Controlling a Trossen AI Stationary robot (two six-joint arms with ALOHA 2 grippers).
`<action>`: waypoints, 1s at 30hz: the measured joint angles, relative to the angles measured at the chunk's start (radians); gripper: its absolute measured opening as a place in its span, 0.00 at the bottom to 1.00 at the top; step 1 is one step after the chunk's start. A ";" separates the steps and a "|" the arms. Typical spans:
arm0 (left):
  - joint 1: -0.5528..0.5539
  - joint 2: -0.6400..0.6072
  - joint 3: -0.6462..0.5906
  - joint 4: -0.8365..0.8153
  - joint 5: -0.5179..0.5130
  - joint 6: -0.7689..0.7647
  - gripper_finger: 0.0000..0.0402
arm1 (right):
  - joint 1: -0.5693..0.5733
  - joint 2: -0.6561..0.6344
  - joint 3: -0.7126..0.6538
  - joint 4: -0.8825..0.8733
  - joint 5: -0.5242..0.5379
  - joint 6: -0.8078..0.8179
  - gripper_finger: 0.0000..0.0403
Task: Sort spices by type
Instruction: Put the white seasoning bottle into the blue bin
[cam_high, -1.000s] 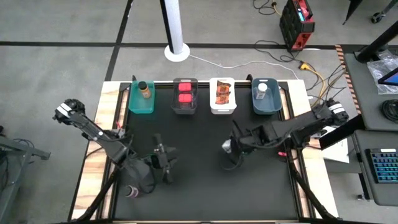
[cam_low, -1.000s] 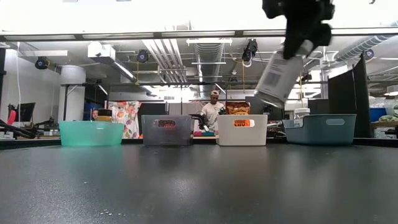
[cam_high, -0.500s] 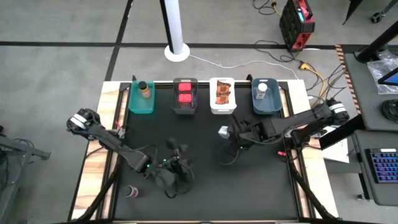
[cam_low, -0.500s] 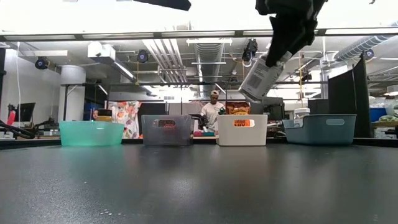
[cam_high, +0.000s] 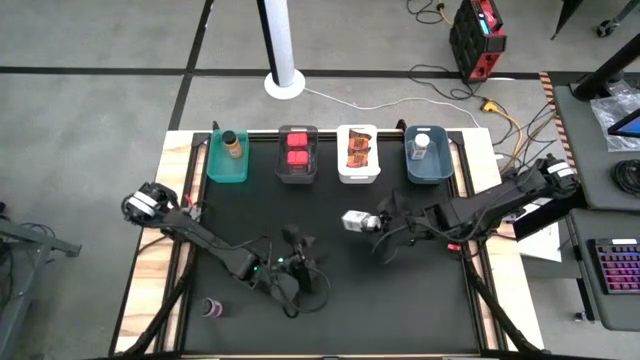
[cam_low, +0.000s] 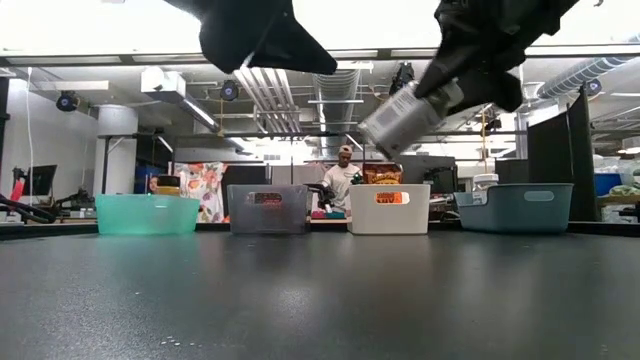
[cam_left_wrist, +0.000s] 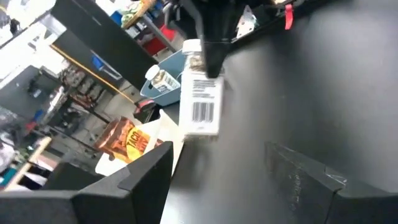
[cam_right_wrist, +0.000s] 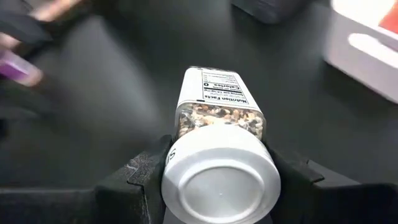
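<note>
1. Spices mostly sit sorted in the four bins along the top edge of the high view; a purple bottle (cam_high: 211, 308) lies loose at lower left, on the black worktop (cam_high: 420, 300).
2. Right claw (cam_high: 372, 222) grasps a white-capped jar (cam_high: 354, 220) by its cap end, tilted, at mid-frame above the worktop.
3. Left claw (cam_high: 291, 283), lower centre, is released and empty.
4. Risk: the tilted jar could slip from the grip, or clip the blue bin's (cam_high: 428, 172) rim on the way in.

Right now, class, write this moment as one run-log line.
right hand: gripping white-capped clear spice jar, airborne | left hand: open, empty | purple dark-capped bottle: outside the bins
</note>
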 joint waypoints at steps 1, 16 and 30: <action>0.001 0.010 0.000 0.011 -0.001 0.012 0.59 | 0.004 0.001 -0.018 0.062 0.000 -0.005 0.48; 0.112 0.037 0.000 0.064 0.132 0.038 0.59 | 0.007 0.057 -0.056 0.282 -0.012 -0.059 0.47; 0.182 0.053 0.000 0.097 0.247 0.130 0.59 | 0.007 0.056 -0.056 0.322 -0.034 -0.082 0.47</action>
